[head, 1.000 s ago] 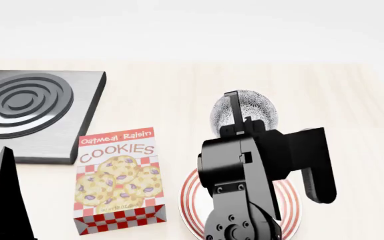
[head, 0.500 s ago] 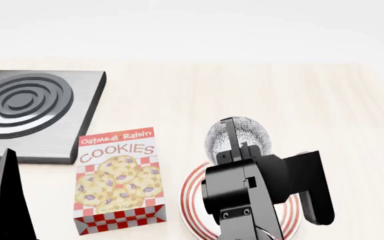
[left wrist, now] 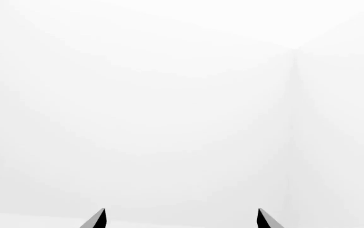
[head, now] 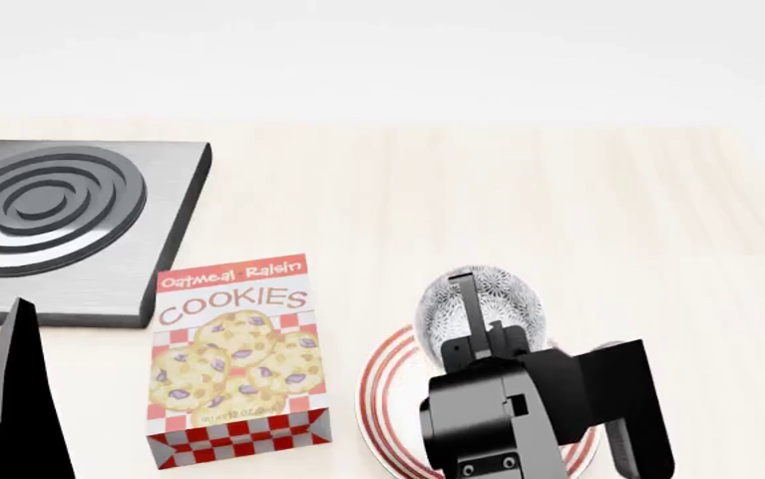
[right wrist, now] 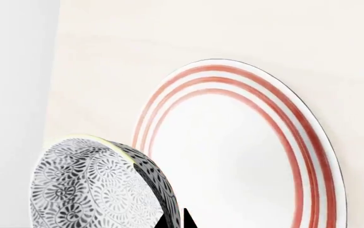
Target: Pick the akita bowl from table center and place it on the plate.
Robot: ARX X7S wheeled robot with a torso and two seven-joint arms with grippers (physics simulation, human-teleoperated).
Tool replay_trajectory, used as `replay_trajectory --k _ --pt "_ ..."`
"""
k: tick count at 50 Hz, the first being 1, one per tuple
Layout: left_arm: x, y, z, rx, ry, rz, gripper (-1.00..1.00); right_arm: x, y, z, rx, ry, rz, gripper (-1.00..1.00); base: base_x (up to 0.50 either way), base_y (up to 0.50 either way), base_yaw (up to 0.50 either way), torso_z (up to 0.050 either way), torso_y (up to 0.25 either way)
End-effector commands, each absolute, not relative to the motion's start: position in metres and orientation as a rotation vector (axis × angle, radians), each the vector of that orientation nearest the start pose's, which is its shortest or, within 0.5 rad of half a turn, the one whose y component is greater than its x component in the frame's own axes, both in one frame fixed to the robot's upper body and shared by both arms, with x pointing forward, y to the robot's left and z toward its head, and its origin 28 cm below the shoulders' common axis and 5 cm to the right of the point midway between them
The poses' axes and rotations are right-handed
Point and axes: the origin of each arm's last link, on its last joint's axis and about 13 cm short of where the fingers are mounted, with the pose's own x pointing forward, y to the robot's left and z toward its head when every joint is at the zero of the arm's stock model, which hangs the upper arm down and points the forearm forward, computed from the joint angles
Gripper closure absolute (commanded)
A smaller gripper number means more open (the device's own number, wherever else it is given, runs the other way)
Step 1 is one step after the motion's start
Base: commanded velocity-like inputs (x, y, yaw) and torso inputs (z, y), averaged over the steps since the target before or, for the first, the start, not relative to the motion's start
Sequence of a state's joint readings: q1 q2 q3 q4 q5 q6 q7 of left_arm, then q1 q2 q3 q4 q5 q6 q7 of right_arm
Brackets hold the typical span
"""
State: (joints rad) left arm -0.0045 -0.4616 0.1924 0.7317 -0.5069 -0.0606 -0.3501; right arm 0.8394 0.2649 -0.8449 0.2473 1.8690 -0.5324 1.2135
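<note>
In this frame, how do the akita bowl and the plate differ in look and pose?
The akita bowl carries a dense black-and-white floral pattern; the plate is plain white with red concentric rings at its rim. The bowl is deeper and narrower, the plate wide and shallow. The bowl hangs tilted in the right gripper, pinched at its rim; the plate lies flat on the table. Both are round.
</note>
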Motion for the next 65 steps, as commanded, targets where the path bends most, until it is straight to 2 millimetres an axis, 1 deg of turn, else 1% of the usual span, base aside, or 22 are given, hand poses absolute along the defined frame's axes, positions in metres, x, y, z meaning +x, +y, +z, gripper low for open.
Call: replay_trajectory --k 1,3,5,6,16,17,19,22,28,35,40,65 --pt "0.178 0.219 0.156 -0.201 -0.517 -0.140 -1.00 0.342 -0.038 0.166 1.212 0.513 -0.587 1.00 0.00 0.00 0.00 0.000 0.000" --pt "0.178 0.220 0.156 -0.201 -0.517 -0.139 -1.00 0.343 -0.038 0.165 1.209 0.513 -0.588 1.00 0.00 0.00 0.00 0.000 0.000" --pt "0.179 0.220 0.156 -0.202 -0.517 -0.139 -1.00 0.344 -0.038 0.163 1.156 0.447 -0.621 1.00 0.00 0.00 0.00 0.000 0.000" --pt "0.179 0.220 0.157 -0.201 -0.518 -0.138 -1.00 0.344 -0.037 0.163 1.176 0.471 -0.591 1.00 0.00 0.00 0.00 0.000 0.000" --pt "0.179 0.221 0.156 -0.201 -0.517 -0.134 -1.00 0.347 -0.037 0.156 1.195 0.486 -0.593 1.00 0.00 0.00 0.00 0.000 0.000" --pt "0.179 0.221 0.157 -0.202 -0.517 -0.134 -1.00 0.348 -0.036 0.155 1.144 0.415 -0.627 1.00 0.00 0.00 0.00 0.000 0.000" --pt "0.179 0.221 0.157 -0.202 -0.517 -0.133 -1.00 0.347 -0.035 0.155 1.160 0.472 -0.576 1.00 0.00 0.00 0.00 0.000 0.005" --pt "0.179 0.221 0.156 -0.202 -0.517 -0.133 -1.00 0.349 -0.035 0.153 1.158 0.446 -0.597 1.00 0.00 0.00 0.00 0.000 0.000" --pt "0.179 0.221 0.157 -0.203 -0.517 -0.133 -1.00 0.349 -0.035 0.148 1.161 0.469 -0.597 1.00 0.00 0.00 0.00 0.000 0.000" --pt "0.179 0.221 0.157 -0.203 -0.517 -0.133 -1.00 0.347 -0.034 0.151 1.186 0.481 -0.569 1.00 0.00 0.00 0.00 0.000 0.000" --pt "0.179 0.221 0.157 -0.203 -0.518 -0.132 -1.00 0.348 -0.034 0.147 1.184 0.495 -0.563 1.00 0.00 0.00 0.00 0.000 0.002" --pt "0.179 0.221 0.157 -0.202 -0.515 -0.133 -1.00 0.349 -0.038 0.134 1.191 0.508 -0.607 1.00 0.00 0.00 0.00 0.000 0.000"
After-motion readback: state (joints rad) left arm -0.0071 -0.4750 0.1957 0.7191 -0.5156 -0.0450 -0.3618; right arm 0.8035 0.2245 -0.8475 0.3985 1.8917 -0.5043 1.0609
